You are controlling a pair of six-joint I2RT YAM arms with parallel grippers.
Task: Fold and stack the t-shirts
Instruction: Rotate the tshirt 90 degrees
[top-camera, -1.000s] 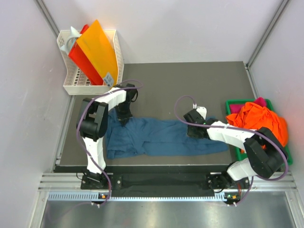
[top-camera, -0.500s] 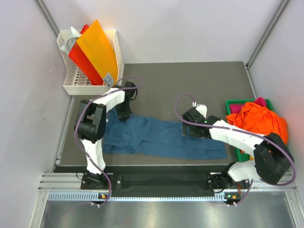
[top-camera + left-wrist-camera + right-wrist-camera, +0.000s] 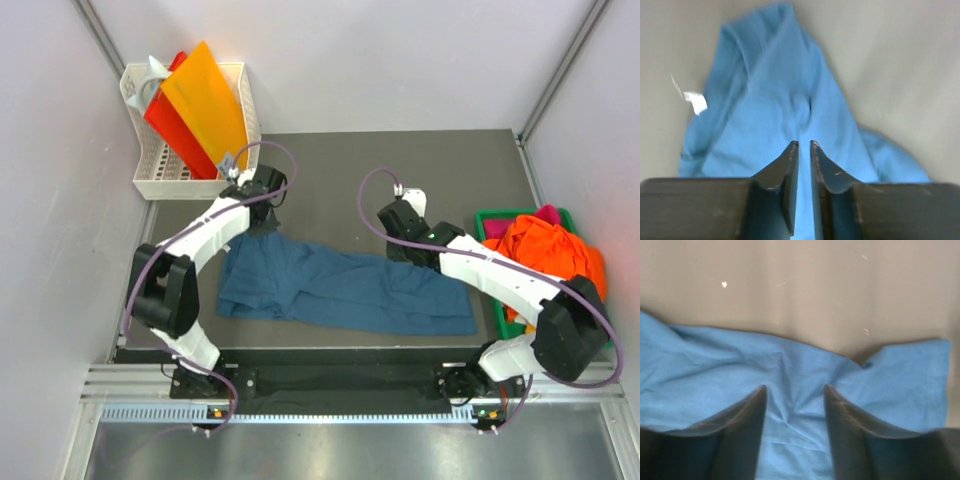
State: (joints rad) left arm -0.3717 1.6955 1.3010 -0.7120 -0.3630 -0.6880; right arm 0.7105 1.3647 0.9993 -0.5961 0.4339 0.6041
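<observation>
On the bench (image 3: 400, 160), the left end effector (image 3: 804, 145) is empty above the teal-blue t-shirt (image 3: 340, 290), the right end effector (image 3: 795, 389) released; lopsided pulling may bunch it.

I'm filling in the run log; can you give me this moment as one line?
left tool empty above teal t-shirt | right tool open over it | orange t-shirt piled on green tray

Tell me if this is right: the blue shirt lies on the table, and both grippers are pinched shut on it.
Neither gripper is pinched shut on the blue shirt. The right gripper is open, its jaws spread over the cloth, as the right wrist view shows. The shirt does lie on the table.
</observation>
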